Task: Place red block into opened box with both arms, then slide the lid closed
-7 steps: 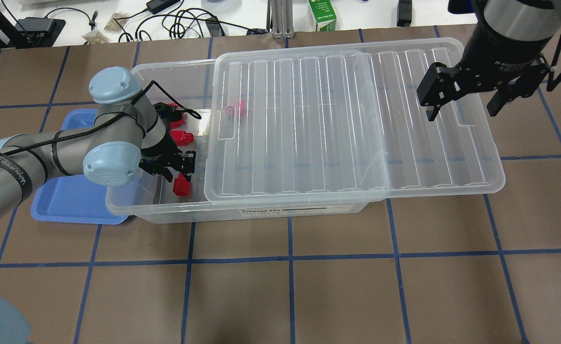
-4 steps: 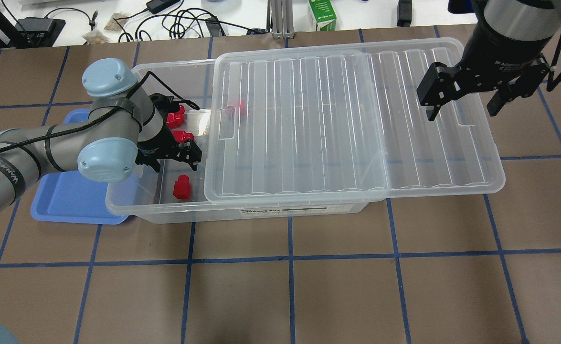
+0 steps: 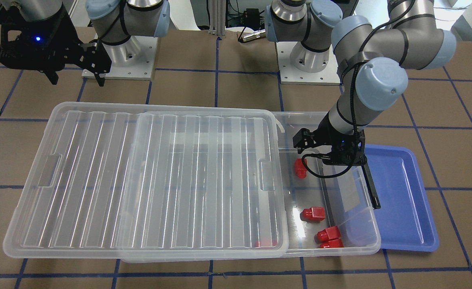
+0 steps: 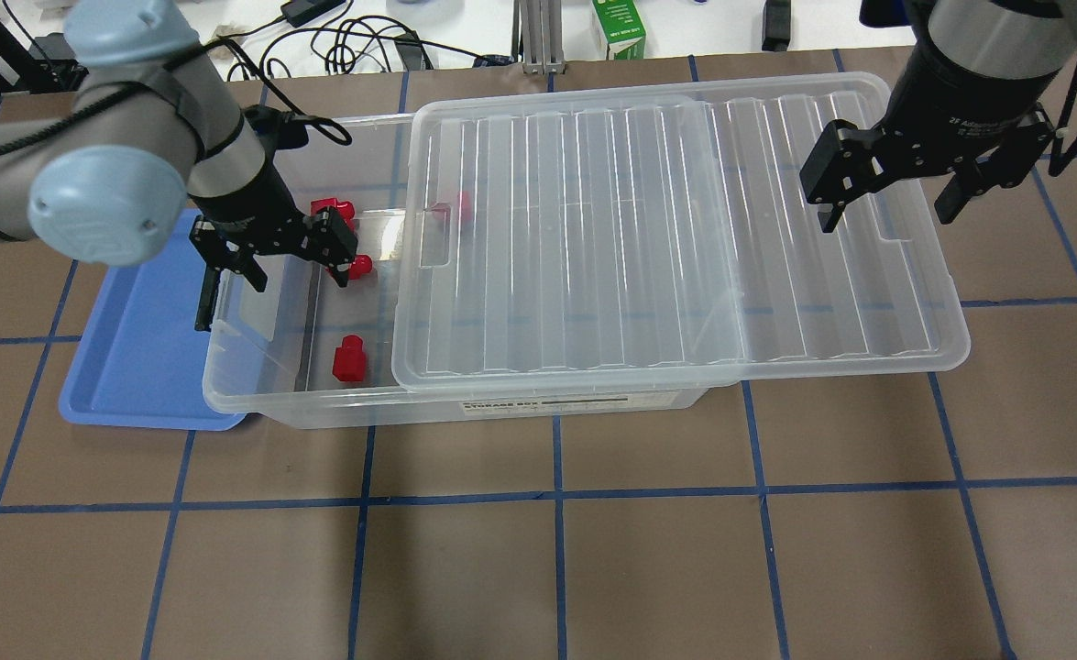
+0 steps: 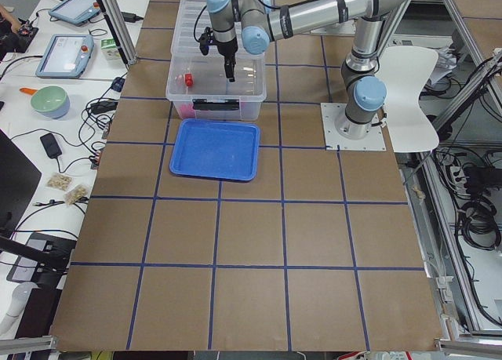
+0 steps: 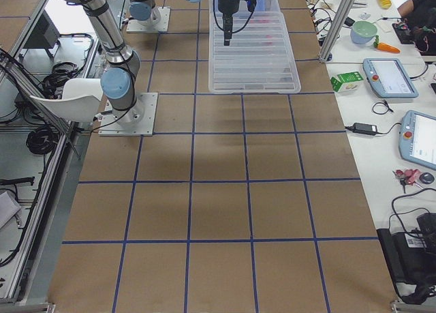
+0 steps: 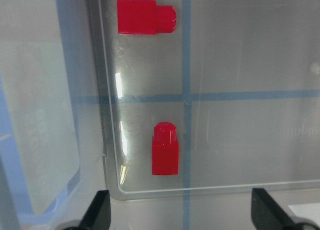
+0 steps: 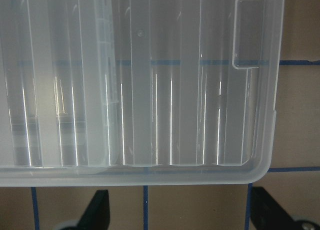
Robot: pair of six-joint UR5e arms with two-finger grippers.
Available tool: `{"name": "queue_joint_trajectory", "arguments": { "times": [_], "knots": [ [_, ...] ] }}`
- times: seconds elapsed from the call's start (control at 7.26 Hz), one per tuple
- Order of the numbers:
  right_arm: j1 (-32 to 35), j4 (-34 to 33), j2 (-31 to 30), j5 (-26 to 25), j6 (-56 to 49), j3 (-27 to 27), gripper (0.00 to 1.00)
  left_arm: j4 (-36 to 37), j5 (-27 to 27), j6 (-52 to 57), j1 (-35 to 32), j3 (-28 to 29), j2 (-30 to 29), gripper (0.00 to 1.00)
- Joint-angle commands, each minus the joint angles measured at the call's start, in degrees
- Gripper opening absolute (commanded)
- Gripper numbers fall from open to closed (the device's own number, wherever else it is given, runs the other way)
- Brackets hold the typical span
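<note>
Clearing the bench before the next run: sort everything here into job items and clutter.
Job in hand: red blocks, box, lid, left gripper and right gripper, both open.

Lying about: blue tray, green carton, cables on the far bench.

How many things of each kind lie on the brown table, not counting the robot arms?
Clear box: 1
Clear lid: 1
Blue tray: 1
Red blocks: 5, one of them under the lid
Total: 8
</note>
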Motion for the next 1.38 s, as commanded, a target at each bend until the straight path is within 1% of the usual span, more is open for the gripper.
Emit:
{"name": "queue_joint_trajectory", "arguments": {
  "times": [0.0, 0.14, 0.28, 0.55, 0.69, 0.83, 0.96, 1.1, 1.24],
  "knots": [
    [-0.3, -0.5, 0.3, -0.1, -0.3, 0.0, 1.00, -9.0, 0.1, -2.7, -1.3, 7.5, 3.9, 1.00],
    [-1.2, -0.6, 0.6, -0.2, -0.6, 0.0, 1.00, -9.1, 2.6, -2.8, -4.1, 8.4, 5.2, 1.00],
    [-3.2, -1.1, 0.6, -0.2, -0.6, 0.1, 1.00, -8.8, 5.1, -2.9, -5.6, 8.6, 6.1, 1.00],
    [-10.8, -1.6, 2.4, -4.3, -0.6, 0.7, 1.00, -8.6, 5.0, -2.7, -4.6, 8.5, 6.8, 1.00],
    [-14.4, -2.1, 3.7, -3.8, -0.8, 1.0, 1.00, -8.5, 4.5, -2.0, -3.3, 8.5, 6.7, 1.00],
    [-16.8, -6.2, 6.9, -4.1, -4.5, 1.1, 1.00, -8.4, 2.3, -1.9, -2.2, 8.3, 6.9, 1.00],
    [-18.5, -9.8, 9.3, -4.4, -9.3, 1.1, 1.00, -8.4, 2.9, -2.6, -2.7, 7.3, 7.1, 1.00],
    [-20.0, -10.7, 10.5, -4.3, -9.6, 1.1, 1.00, -8.4, 3.0, -2.0, -2.5, 7.3, 7.2, 1.00],
    [-20.1, -10.8, 11.7, -4.2, -9.9, 1.5, 1.00, -8.4, 2.9, -2.0, -2.5, 7.3, 7.1, 1.00]
  ]
}}
